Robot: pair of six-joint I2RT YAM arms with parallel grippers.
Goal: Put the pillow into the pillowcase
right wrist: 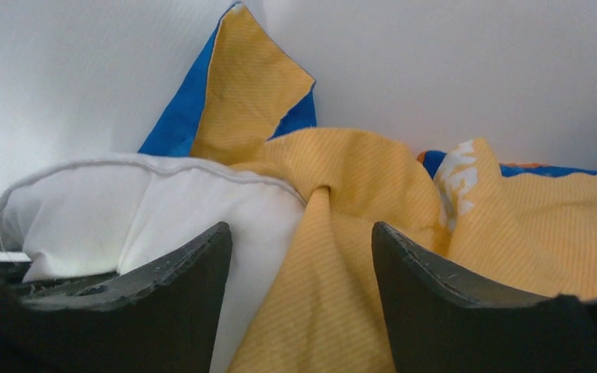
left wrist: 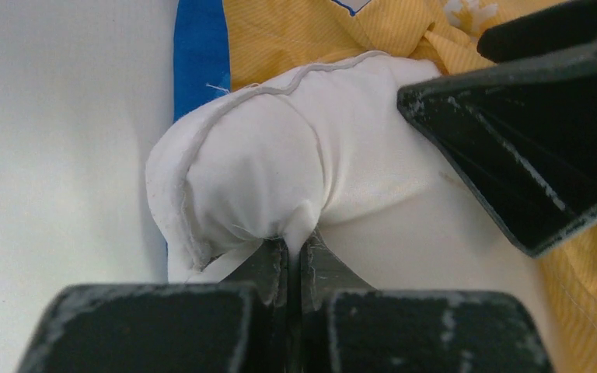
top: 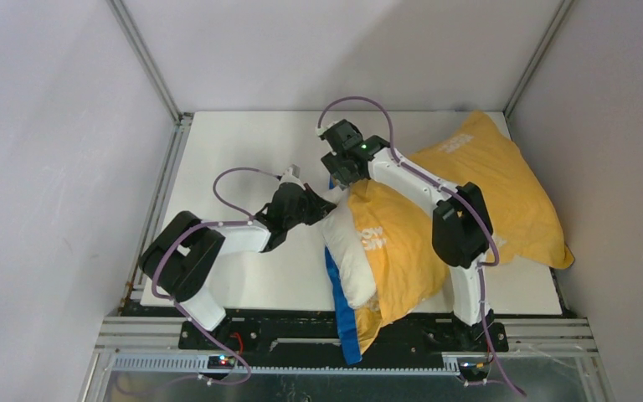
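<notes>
The white pillow lies mostly inside the orange-yellow pillowcase, which covers the right half of the table. Only the pillow's left end sticks out of the case's mouth. My left gripper is shut on a pinch of the pillow's corner fabric, with the fingertips closed tight on the white cloth. Just behind that corner my right gripper stands open, its jaws straddling a fold where pillowcase meets pillow. A right finger shows in the left wrist view.
The white table is bare on its left half. The pillowcase's blue face hangs over the near edge onto the black rail. Grey walls and metal posts close in the back and sides.
</notes>
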